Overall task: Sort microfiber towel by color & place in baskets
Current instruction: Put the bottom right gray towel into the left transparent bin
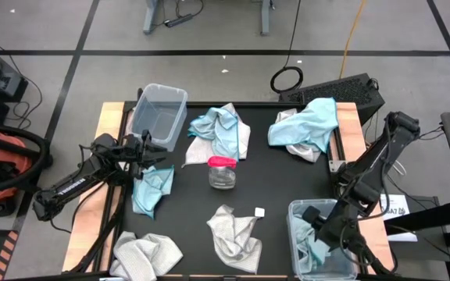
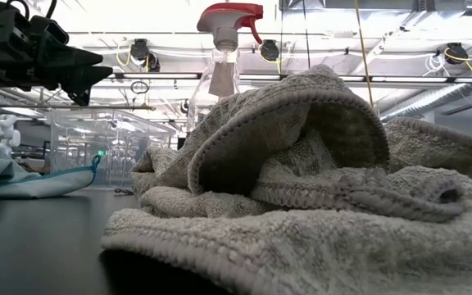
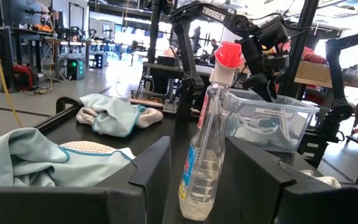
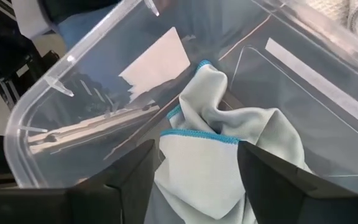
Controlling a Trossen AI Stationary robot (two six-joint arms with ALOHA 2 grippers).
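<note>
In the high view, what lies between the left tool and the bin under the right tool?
A clear spray bottle with a red top stands on the black table between the left tool and that bin.

- Grey-white towel [image 2: 318,188]: thick looped terry cloth, rough and matt, with stitched hems.
- Light blue towel [image 4: 216,155]: thin, smooth-woven cloth, matt, edged in darker blue stitching.
- Basket [image 4: 73,93]: clear glossy plastic, reflections seen on its walls.
- Spray bottle [image 3: 207,155]: clear glossy plastic, red plastic head.
- Table [image 1: 280,179]: black matt top; light wood shown at side edges.
</note>
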